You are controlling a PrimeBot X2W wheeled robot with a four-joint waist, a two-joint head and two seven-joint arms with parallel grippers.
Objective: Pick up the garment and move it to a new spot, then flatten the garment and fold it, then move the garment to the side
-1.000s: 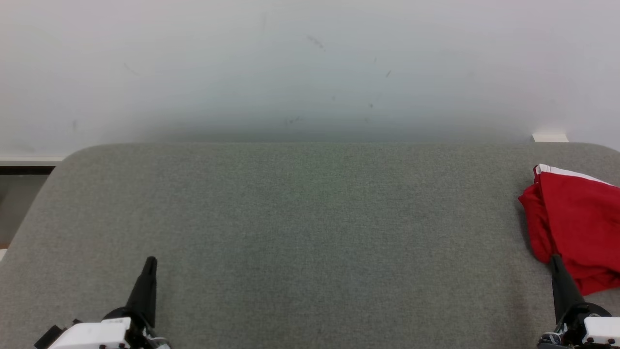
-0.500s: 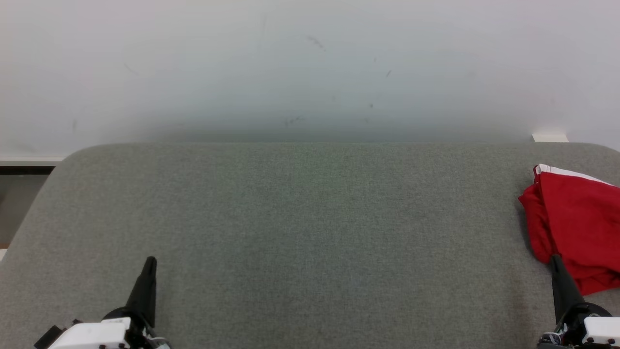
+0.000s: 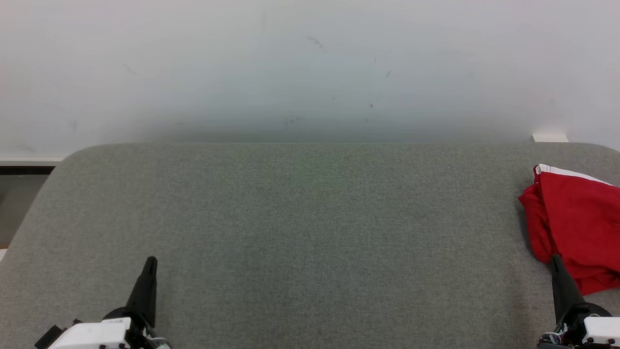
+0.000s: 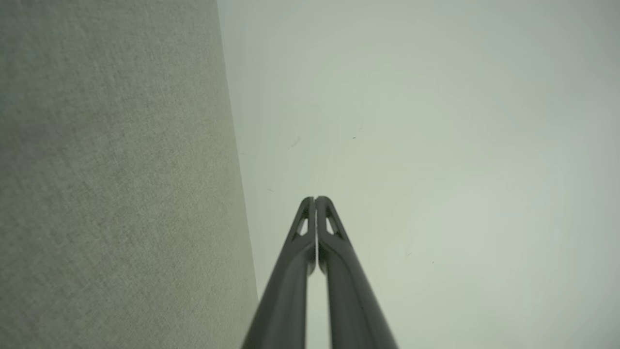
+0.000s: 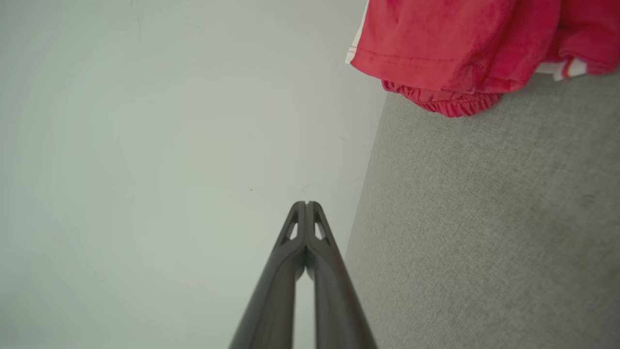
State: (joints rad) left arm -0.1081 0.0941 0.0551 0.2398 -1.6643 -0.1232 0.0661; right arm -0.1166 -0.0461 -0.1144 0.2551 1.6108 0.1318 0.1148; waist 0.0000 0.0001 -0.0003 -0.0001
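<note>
**Head view.** The light is even, diffuse and moderately bright, with no glare, and no single source can be told. The wall (image 3: 310,72) dims to a soft grey band just above the far edge of the tabletop (image 3: 310,232) and carries faint pink and green tints. The tabletop's weave is sharp. At the right edge, the garment (image 3: 576,218) casts a narrow, soft shadow along its left side.

**Wrist views.** These are paler, with a greenish cast. The tabletop's edge bows slightly. The left gripper (image 4: 315,198) and right gripper (image 5: 306,203) are crisp at the tips and blurred toward the bottom of the frame.

Long dark tapered fingers (image 4: 290,271), slotted tips — white wrist housings (image 3: 92,335), thin cables (image 3: 157,341)
</note>
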